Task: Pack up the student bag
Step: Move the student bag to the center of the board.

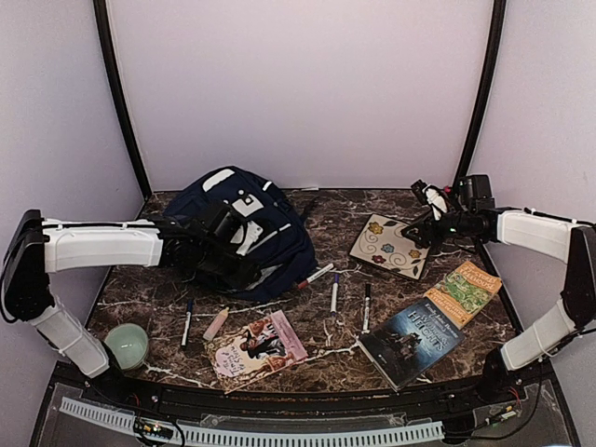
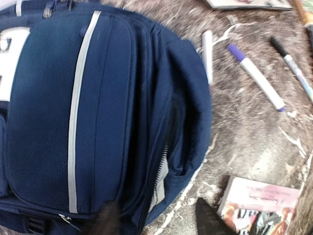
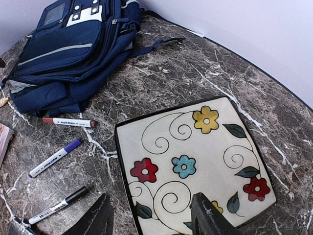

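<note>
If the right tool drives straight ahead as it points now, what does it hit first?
Most likely the square flowered pad, lying flat directly ahead of the open right tool; its height above the pad is unclear.

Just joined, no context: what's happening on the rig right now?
The left gripper is open, low over the student bag at the table's back left. The right gripper hovers open above the flowered square pad, holding nothing. Markers and books lie loose on the marble table.
</note>
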### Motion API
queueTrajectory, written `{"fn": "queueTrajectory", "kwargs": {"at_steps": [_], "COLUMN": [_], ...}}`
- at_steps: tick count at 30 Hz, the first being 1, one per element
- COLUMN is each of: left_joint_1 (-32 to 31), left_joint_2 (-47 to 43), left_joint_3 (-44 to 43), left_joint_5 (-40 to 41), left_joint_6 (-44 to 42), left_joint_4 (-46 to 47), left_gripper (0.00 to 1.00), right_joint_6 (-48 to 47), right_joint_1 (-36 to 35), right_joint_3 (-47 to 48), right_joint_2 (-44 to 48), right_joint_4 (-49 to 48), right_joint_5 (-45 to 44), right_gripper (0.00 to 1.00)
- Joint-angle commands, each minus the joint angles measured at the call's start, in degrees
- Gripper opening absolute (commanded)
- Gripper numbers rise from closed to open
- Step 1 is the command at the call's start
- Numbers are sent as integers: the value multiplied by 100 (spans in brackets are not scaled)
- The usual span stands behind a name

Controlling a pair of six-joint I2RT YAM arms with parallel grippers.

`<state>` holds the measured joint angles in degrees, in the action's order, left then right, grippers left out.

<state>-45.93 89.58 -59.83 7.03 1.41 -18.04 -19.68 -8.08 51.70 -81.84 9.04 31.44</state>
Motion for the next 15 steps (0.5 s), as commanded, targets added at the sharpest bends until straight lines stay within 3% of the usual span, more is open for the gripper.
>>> {"fn": "queueTrajectory", "kwargs": {"at_steps": [1,3,5,8,15], "left_joint_1": [0,88,374,829,845], "left_joint_2": [-794,-1074,-1208,-1177,-647], "left_joint_3": [97,183,207,157,217], "left_joint_5": [-137,2,30,-471,-2093], "left_joint_6": [64,152,469,845,1216], "left_joint_4": [133,264,351,399,1287], "left_gripper": [69,78,81,81,81], "right_joint_6": [-222,-302,-478,-1048,-2183], "right_joint_1": [-189,-306,-467,-820,-1280], "right_joint_3": [98,222,379,584,754], "right_joint_2": [69,65,35,2,195], "right_joint_4": [-66,69,338,937,2718], "right_joint_5": [20,-38,10,90,15], "right_gripper": [54,54,54,54,64]}}
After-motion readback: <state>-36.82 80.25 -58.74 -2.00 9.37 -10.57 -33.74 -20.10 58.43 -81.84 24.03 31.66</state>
